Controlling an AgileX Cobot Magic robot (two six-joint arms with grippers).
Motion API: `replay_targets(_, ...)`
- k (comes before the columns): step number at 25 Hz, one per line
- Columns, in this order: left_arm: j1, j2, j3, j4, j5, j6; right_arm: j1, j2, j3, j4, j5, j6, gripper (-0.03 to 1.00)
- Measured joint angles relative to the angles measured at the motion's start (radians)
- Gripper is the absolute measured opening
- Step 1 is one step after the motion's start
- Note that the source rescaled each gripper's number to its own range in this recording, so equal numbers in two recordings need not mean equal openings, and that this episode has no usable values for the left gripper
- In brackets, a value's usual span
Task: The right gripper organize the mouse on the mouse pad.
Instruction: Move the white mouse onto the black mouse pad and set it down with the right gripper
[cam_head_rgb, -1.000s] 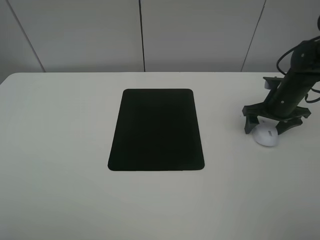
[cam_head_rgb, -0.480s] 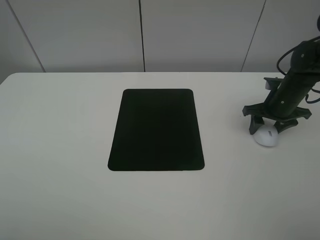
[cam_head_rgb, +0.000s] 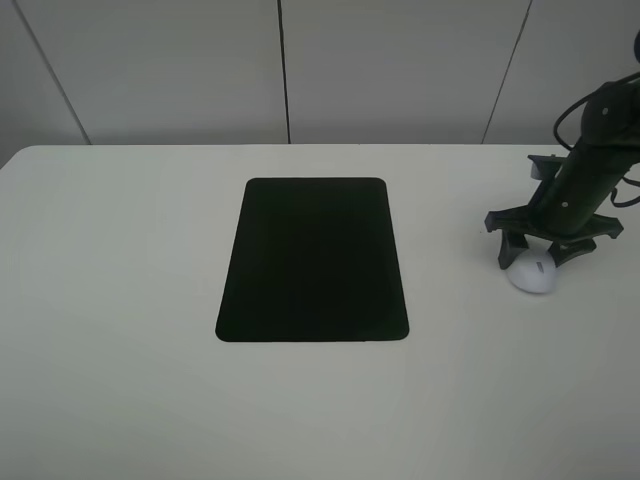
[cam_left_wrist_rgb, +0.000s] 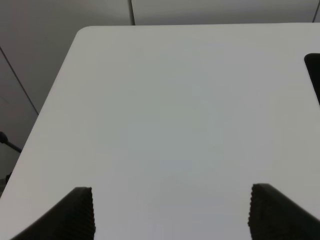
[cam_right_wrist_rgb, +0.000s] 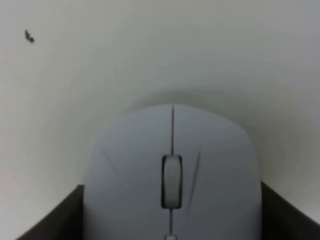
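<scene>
Far out on the right of the table, down low with the right gripper over the mouse, one finger either side. Looking along the mouse's back from the right wrist: scroll wheel dead centre, fingers snug against both flanks, no gap to be seen. Pinched on by the look of it, narrowed to the mouse's width and gripping nothing else. Not lifted though: sitting flat on the table, well apart from the pad, mid-table and bare.

Grasp step, judging by all that: hold made, carry not yet begun. Next up, most likely: lifting clear of the surface, swinging left across the open stretch, setting down near the pad's middle rather than at its edge. Calls for a firm squeeze, with a smooth rounded shell liable to squirt out of flat fingers if tipped. Calls too for keeping level on the way over and lowering gently before letting go.

Over on the other side, left gripper spread wide above bare table, holding nothing, well out of the way.
</scene>
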Motion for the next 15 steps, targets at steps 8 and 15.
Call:
replay_targets(8, 0.0, 0.0, 0.0, 0.0, 0.0, 0.0, 0.0, 0.0, -0.005, 0.0, 0.001, 0.006, 0.0)
replay_targets(15, 0.0, 0.0, 0.0, 0.0, 0.0, 0.0, 0.015, -0.027, -0.062, -0.015, 0.048, 0.045, 0.0)
